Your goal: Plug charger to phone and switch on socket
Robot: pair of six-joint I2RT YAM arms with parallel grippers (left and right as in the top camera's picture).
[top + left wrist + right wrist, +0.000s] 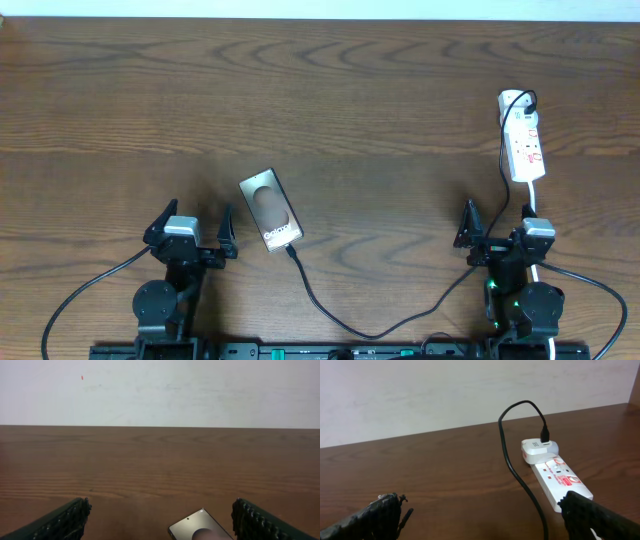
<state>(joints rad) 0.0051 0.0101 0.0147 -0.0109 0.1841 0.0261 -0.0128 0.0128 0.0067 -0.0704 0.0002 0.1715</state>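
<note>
The phone (270, 210) lies flat left of centre, its lettered end toward me. It also shows low in the left wrist view (200, 529). The charger (330, 310) is a thin black cable. Its tip touches the phone's near end; I cannot tell whether it is inserted. It loops along the front edge and up to the socket (523, 140) at the far right. In the right wrist view the cable (512, 465) enters a white adapter (537, 450) on the socket (562, 480). My left gripper (197, 224) (160, 520) is open and empty, left of the phone. My right gripper (497, 228) (485, 520) is open and empty, short of the socket.
The socket's white cord (535, 195) runs down toward my right arm. The robots' own black cables trail off both wrists to the front edge. The dark wood table (360, 110) reaches back to a pale wall (160, 390).
</note>
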